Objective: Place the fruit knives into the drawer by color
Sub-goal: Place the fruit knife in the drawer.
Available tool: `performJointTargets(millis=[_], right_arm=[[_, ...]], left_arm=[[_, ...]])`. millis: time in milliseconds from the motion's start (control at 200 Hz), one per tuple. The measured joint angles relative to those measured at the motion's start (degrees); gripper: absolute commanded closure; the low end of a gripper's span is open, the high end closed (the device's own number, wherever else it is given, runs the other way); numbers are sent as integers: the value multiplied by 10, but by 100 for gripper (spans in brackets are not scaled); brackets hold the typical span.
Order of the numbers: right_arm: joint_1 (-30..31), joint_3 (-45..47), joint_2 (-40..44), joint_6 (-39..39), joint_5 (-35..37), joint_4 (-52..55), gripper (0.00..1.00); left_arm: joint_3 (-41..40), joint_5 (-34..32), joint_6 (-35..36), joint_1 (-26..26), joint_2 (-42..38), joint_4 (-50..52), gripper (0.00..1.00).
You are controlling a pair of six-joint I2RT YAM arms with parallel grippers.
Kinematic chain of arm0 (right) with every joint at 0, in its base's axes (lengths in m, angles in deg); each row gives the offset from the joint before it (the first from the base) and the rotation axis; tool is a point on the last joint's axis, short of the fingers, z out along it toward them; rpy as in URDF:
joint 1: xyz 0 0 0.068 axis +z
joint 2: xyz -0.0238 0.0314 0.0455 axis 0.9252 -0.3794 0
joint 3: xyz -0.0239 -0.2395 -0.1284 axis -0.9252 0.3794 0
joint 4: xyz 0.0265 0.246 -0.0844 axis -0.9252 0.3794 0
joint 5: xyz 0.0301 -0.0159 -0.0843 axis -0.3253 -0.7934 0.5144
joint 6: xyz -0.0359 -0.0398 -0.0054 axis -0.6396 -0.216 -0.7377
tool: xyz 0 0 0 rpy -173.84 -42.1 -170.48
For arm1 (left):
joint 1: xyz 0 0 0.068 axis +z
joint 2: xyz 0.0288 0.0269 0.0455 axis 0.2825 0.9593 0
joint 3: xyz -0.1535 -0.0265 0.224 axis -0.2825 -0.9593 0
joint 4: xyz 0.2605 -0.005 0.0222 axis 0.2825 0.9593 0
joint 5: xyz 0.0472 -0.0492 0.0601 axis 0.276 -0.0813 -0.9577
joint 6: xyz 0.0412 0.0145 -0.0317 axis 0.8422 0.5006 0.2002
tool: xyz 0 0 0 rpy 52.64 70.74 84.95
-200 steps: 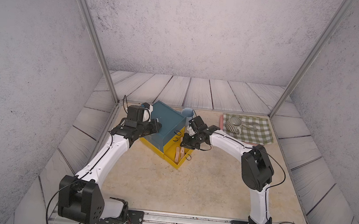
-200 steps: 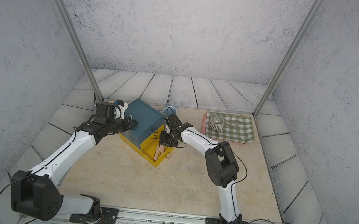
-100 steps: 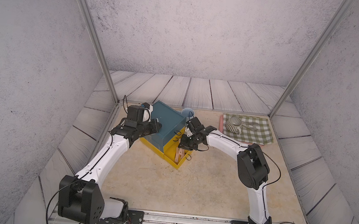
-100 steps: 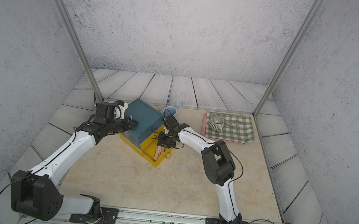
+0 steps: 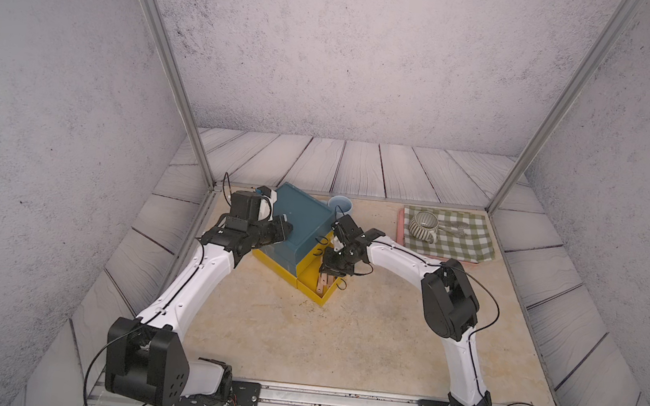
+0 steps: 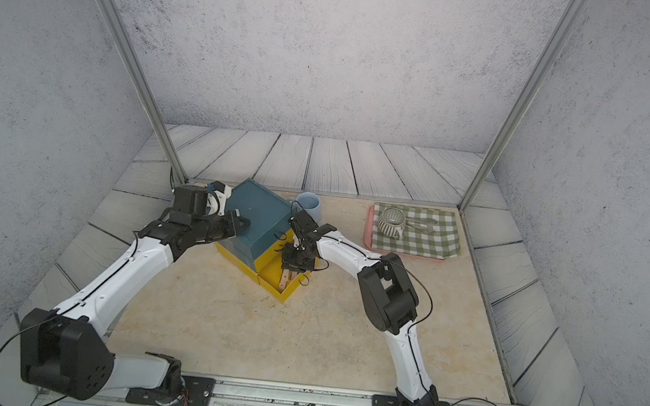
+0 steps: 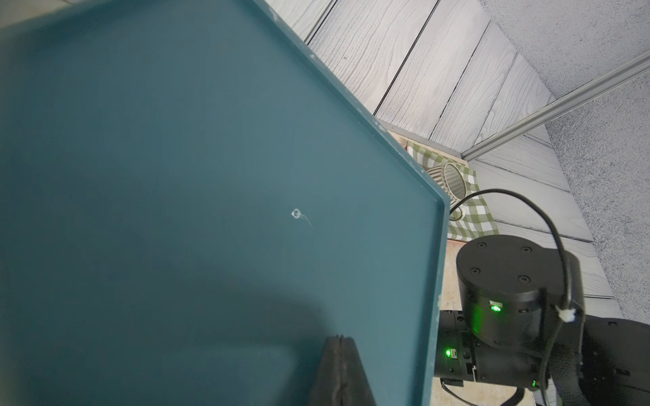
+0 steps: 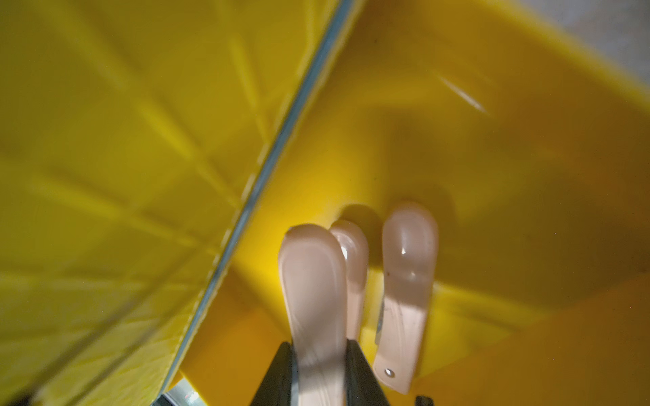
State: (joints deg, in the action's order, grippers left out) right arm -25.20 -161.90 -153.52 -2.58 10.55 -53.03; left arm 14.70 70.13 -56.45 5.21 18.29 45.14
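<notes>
The small chest of drawers [image 5: 301, 220] stands skewed near the back left of the counter [image 5: 342, 337]. In both top views it has a dark teal top [image 6: 258, 213] over yellow tiers. Its bottom drawer [image 5: 323, 296], yellow, is pulled out. Inside are peach-pink fruit knives [image 8: 408, 281], flat with rounded ends, lying side by side along its length. The right wrist view shows three: two lie in the drawer, and the third knife [image 8: 313, 291] sits just above them, pinched between the fingers of the right hand [image 8: 320, 344].
</notes>
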Motion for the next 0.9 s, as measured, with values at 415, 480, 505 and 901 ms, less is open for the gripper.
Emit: performJointTargets(millis=[415,480,505,901], right_arm=[[3,18,10,-6,-6,-15,75],[5,38,26,-11,-8,-29,78],[5,47,33,-12,-9,-35,80],[-4,211,261,-29,3,-123,99]], left_arm=[[0,1,0,1,0,0,100],[1,1,0,1,0,2,100],[1,1,0,1,0,2,100],[3,1,0,1,2,3,100]])
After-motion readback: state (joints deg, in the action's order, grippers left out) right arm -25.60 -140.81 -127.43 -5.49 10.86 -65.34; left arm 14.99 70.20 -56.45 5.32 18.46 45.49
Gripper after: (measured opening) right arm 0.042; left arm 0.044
